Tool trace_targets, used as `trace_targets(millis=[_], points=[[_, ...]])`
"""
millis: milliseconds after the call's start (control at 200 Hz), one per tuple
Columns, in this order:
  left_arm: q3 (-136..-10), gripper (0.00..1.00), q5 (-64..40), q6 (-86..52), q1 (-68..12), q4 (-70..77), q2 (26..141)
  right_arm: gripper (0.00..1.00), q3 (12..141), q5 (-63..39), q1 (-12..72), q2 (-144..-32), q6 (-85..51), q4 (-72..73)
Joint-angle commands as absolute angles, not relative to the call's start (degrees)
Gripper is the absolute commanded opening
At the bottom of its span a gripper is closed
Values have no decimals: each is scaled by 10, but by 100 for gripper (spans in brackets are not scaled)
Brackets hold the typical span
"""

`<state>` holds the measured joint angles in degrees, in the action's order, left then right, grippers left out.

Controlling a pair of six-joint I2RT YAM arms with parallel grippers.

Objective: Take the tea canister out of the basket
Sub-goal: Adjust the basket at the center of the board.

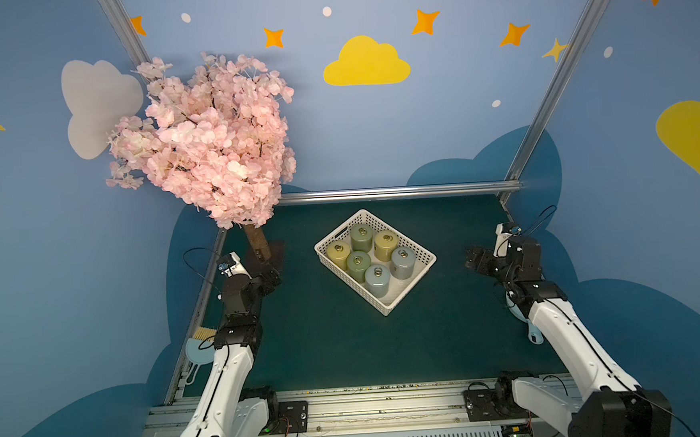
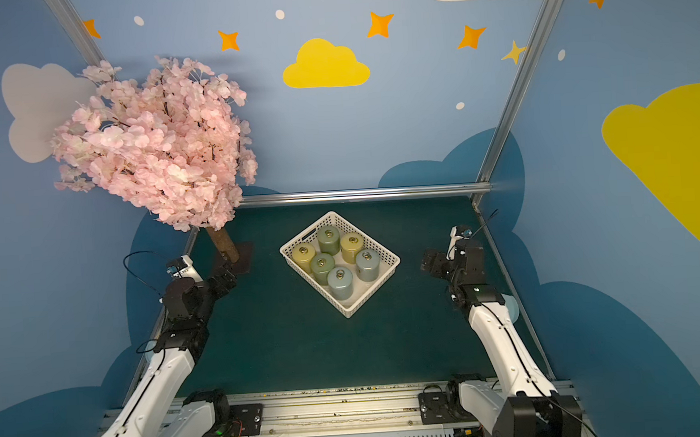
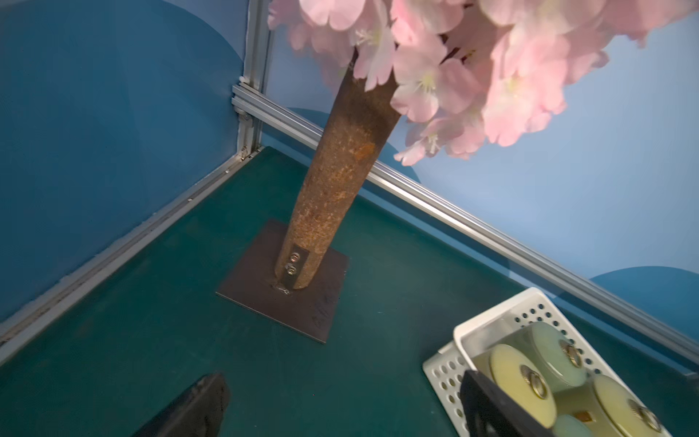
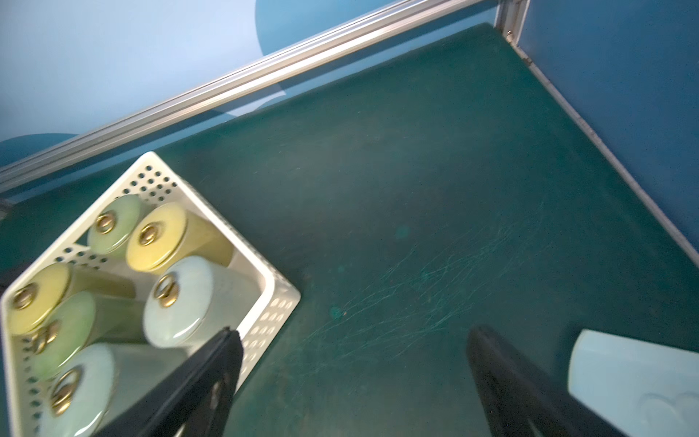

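The white perforated basket (image 1: 346, 284) (image 2: 313, 286) sits turned at an angle in the middle of the green mat, towards the back. Several tea canisters (image 1: 377, 280) (image 2: 340, 281) stand upright inside it in yellow, green and pale blue-grey, each with a brass ring on its lid. My left gripper (image 1: 273, 277) (image 2: 229, 279) hovers open well left of the basket, beside the tree trunk. My right gripper (image 1: 469, 258) (image 2: 426, 260) hovers open to the basket's right. In the left wrist view the open gripper (image 3: 342, 378) has bare mat between its fingers and the basket (image 3: 491, 318) off to one side. The right wrist view shows the same for that gripper (image 4: 354, 333) and the basket (image 4: 272, 321).
A pink blossom tree (image 1: 206, 141) rises at the back left, its trunk fixed to a brown base plate (image 3: 283, 280) close to my left gripper. Aluminium rails (image 1: 396, 192) edge the mat. A pale blue object (image 4: 635, 378) lies near my right arm.
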<state>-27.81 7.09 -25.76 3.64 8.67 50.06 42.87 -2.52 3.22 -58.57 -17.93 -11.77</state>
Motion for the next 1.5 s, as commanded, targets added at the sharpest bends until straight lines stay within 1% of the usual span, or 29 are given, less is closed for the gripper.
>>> trace_targets(millis=[0, 155, 285, 345, 441, 501, 571, 666, 956, 1091, 1171, 1221, 1492], points=[[-274, 100, -1, -275, 37, 30, 477, 98, 438, -53, 57, -559, -222, -182], [-293, 100, -64, -264, 33, 8, 476, 98, 480, -19, 125, -576, -267, -256], [-317, 100, -98, -253, 20, -10, 494, 98, 499, 19, 194, -607, -307, -282], [-326, 100, -105, -247, 12, -16, 502, 98, 507, 38, 227, -620, -323, -290], [-336, 100, -114, -240, -1, -20, 515, 95, 510, 56, 266, -637, -345, -289], [-339, 100, -118, -239, -7, -15, 522, 94, 514, 68, 287, -650, -355, -289], [-344, 100, -124, -237, -11, -13, 531, 94, 520, 84, 310, -669, -363, -292], [-355, 100, -130, -239, -19, -17, 544, 91, 536, 105, 335, -704, -371, -304], [-377, 100, -156, -242, -29, -30, 575, 87, 584, 110, 361, -795, -399, -295], [-382, 100, -162, -239, -30, -28, 590, 80, 596, 106, 361, -828, -417, -296], [-386, 100, -166, -232, -31, -26, 603, 77, 599, 97, 361, -848, -427, -288], [-389, 100, -164, -227, -32, -27, 610, 72, 605, 94, 361, -862, -431, -290], [-402, 100, -168, -208, -33, -31, 621, 55, 633, 92, 360, -906, -442, -304]])
